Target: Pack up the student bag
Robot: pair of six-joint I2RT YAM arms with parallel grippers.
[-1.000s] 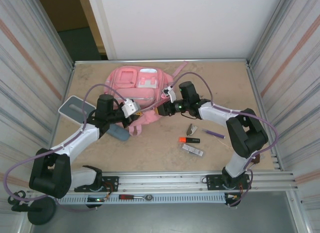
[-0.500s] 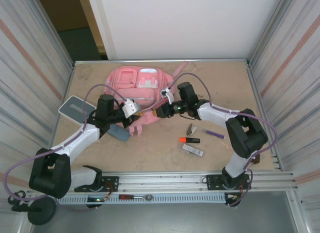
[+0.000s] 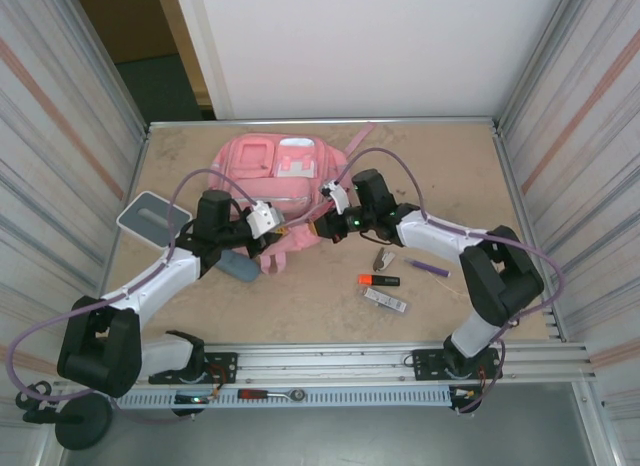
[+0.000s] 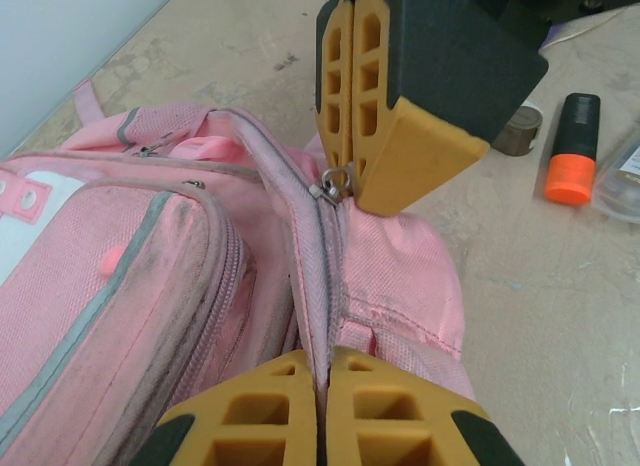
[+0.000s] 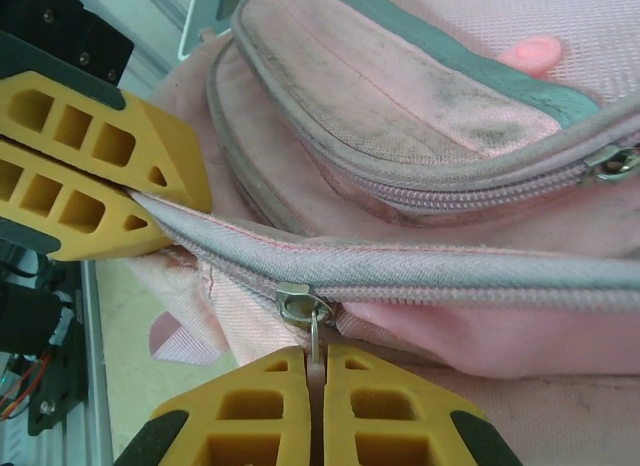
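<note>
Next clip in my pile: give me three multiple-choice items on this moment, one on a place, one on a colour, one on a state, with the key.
1. The orange highlighter lies:
A. on the table, on the right arm's side
B. on a shelf
C. on the floor

2. The pen near it is:
A. green
B. red
C. purple

3. The right pincer at the student bag is:
A. open, clear of everything
B. shut on the zipper pull
C. shut on a pencil

Key:
1 A, the top view shows it on the bare tabletop.
2 C, its barrel shows purple.
3 B, the right wrist view shows the fingers pressed together with the pull between them.
</note>
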